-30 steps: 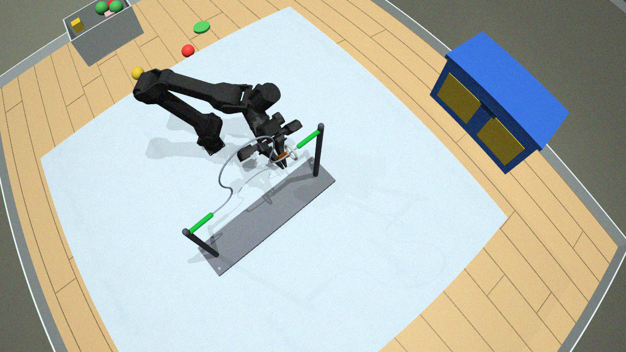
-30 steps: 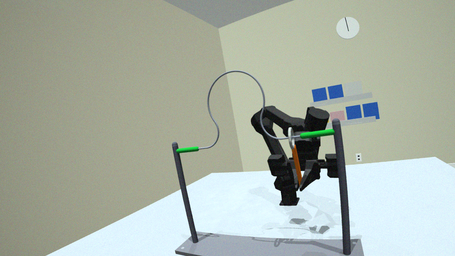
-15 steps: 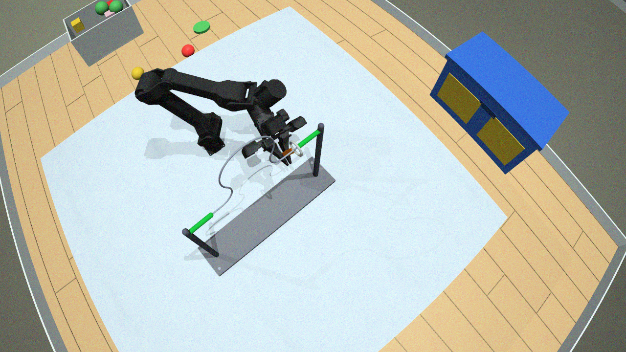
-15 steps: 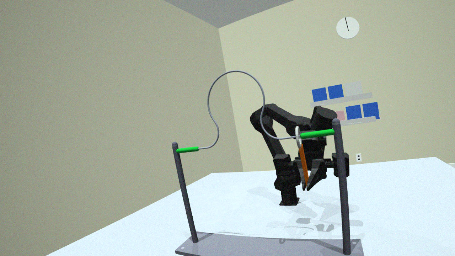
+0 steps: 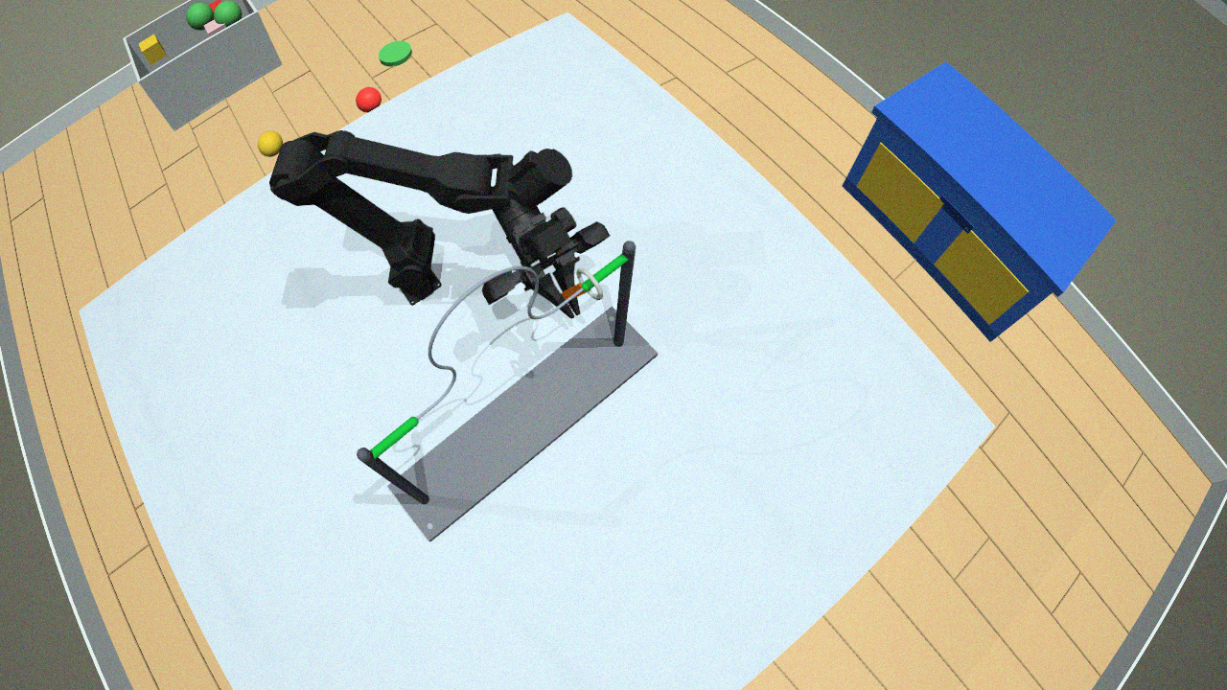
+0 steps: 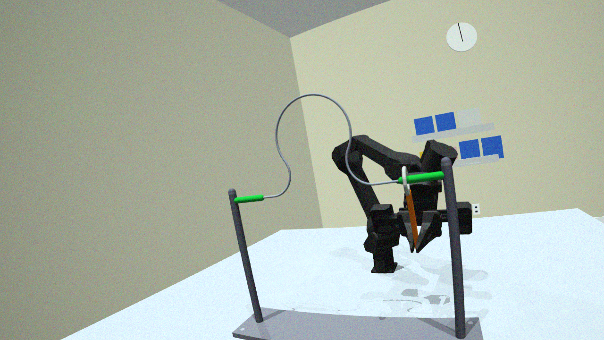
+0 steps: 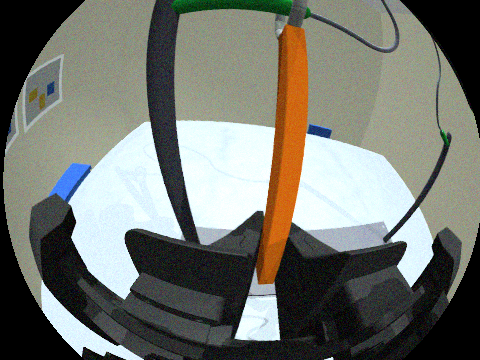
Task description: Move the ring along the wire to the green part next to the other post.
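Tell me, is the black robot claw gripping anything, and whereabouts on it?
The black gripper holds the white ring's straight orange handle, near its lower end.
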You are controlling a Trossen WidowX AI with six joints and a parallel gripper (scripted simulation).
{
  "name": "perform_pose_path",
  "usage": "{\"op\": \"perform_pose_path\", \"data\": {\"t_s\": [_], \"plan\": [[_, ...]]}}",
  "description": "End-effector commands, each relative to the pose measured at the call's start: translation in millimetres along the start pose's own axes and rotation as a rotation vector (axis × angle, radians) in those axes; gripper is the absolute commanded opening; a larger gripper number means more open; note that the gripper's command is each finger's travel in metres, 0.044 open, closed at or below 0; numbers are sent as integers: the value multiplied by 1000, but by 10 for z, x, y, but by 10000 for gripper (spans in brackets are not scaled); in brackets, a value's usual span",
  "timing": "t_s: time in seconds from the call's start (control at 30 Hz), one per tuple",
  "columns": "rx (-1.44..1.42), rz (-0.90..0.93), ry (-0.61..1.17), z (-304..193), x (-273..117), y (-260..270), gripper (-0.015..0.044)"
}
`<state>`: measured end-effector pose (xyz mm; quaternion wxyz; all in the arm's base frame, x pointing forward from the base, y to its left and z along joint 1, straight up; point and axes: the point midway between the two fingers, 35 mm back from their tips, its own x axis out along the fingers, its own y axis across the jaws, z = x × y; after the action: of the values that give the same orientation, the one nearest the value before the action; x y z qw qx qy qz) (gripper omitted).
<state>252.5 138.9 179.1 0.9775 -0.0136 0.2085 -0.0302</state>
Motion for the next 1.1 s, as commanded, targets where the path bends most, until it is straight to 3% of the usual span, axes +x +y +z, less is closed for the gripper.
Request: {"op": "perform_pose_path", "data": {"t_s": [0.0, 1.07], "plan": [[4, 0, -2, 16, -6, 57, -150], [5, 0, -2, -91, 40, 89, -150]]}}
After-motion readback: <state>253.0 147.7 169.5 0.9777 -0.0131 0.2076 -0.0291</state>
